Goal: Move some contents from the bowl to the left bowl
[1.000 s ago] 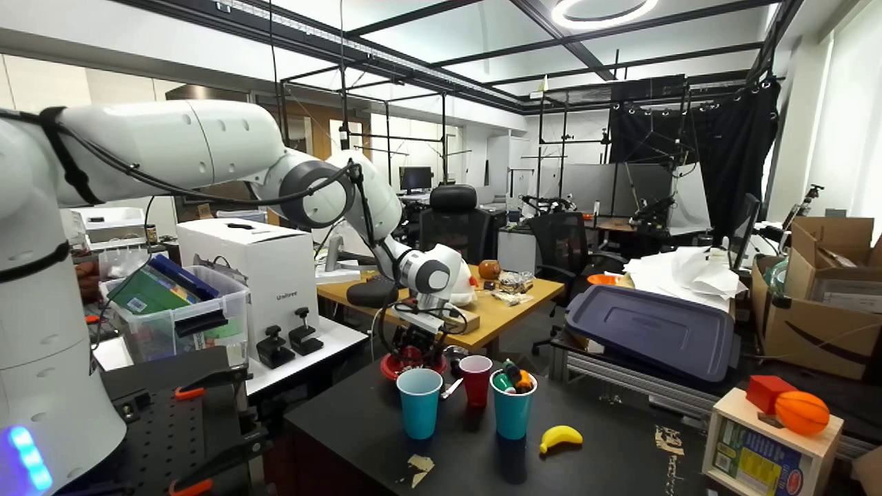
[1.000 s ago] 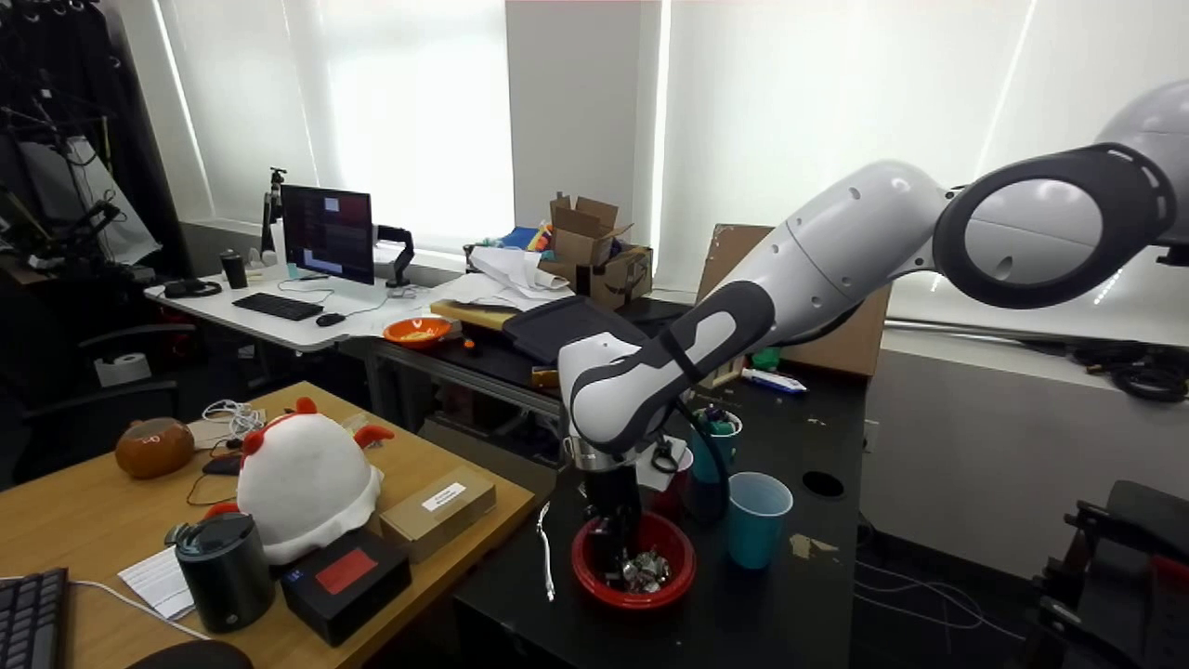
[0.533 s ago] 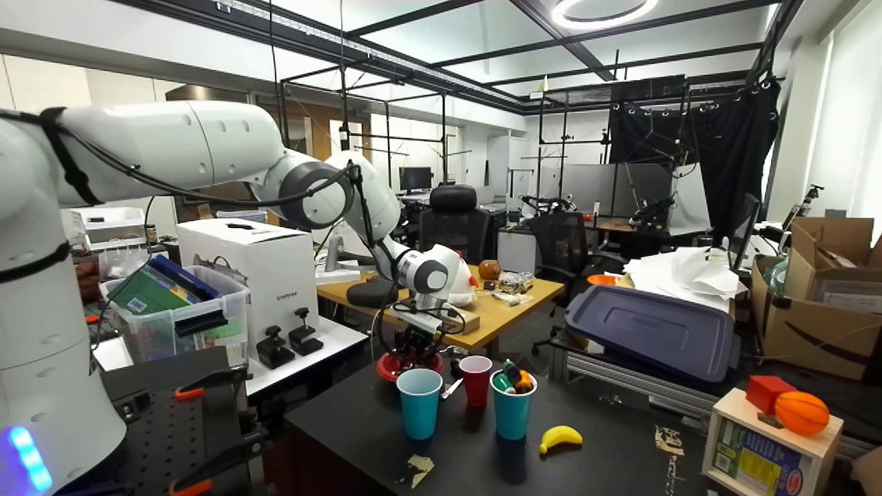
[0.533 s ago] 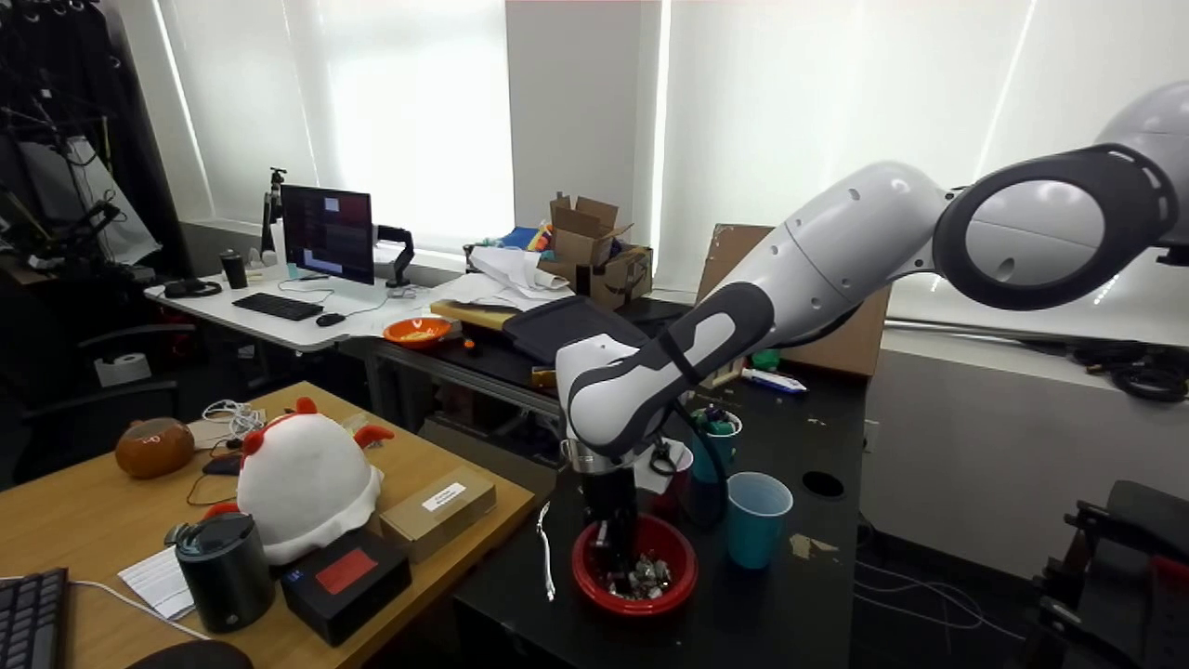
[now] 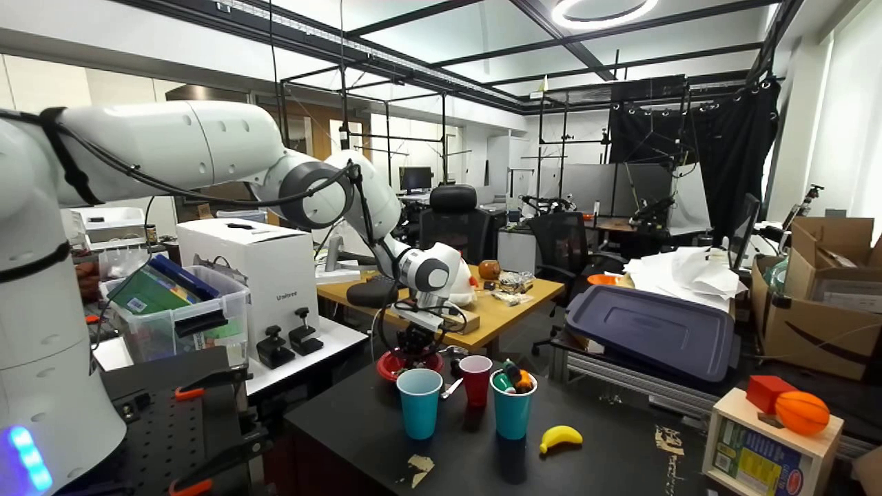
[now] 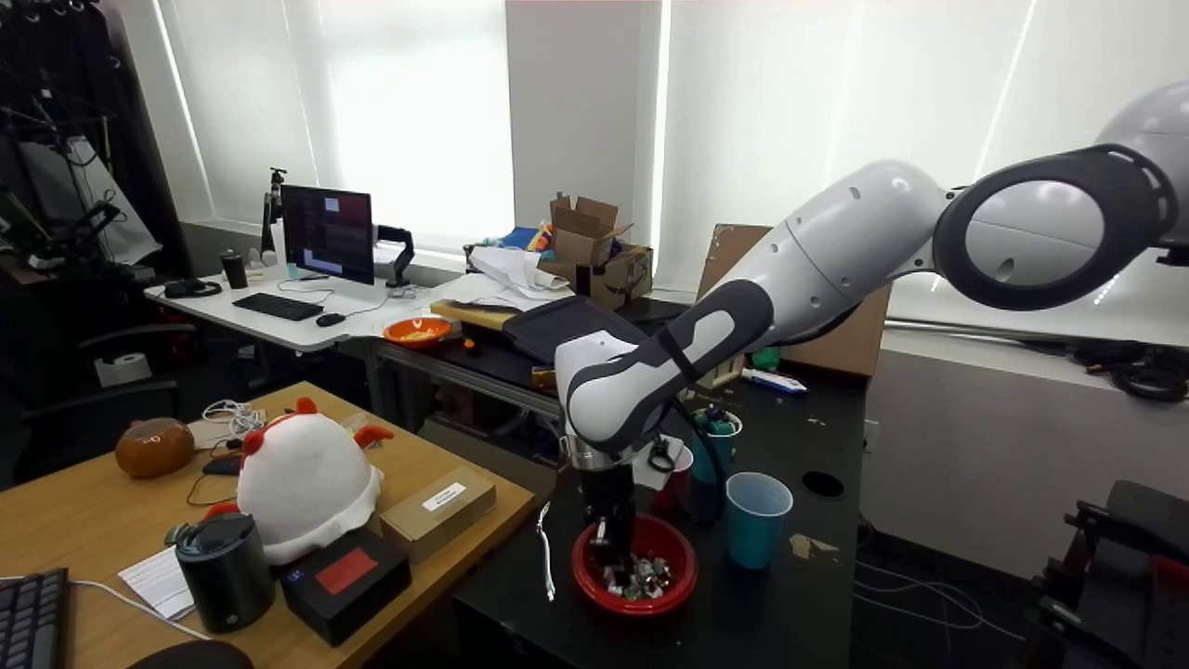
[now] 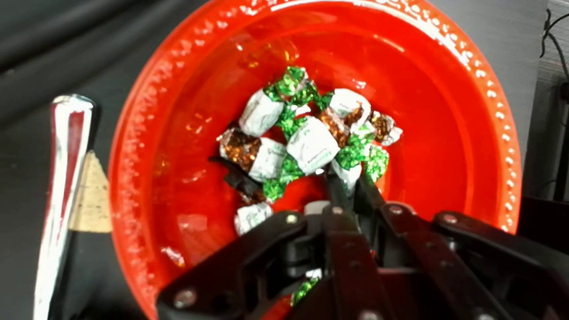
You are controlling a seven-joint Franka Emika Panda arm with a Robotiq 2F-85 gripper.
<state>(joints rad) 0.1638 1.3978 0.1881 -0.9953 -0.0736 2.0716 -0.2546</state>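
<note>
The gripper (image 7: pixel 349 181) reaches into the red bowl (image 7: pixel 431 129), its jaws clenched on a white-and-green wrapped candy (image 7: pixel 347 170). In the wrist view, other candies (image 7: pixel 312 144) lie near it, mostly to the left. A turquoise cup (image 6: pixel 756 525) stands right of the bowl in an exterior view.

Red bowl (image 7: pixel 424 120) cropped in wrist view, candies (image 7: pixel 311 142) part-hidden, lettering (image 7: pixel 323 159) blurred (unreadable)

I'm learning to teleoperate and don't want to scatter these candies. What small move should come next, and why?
Probably a slow, short lift straight up. The gripper appears shut on a candy inside the bowl, with other candies crowded beside it, so a small lift should show whether the grip holds without stirring the rest.
</note>
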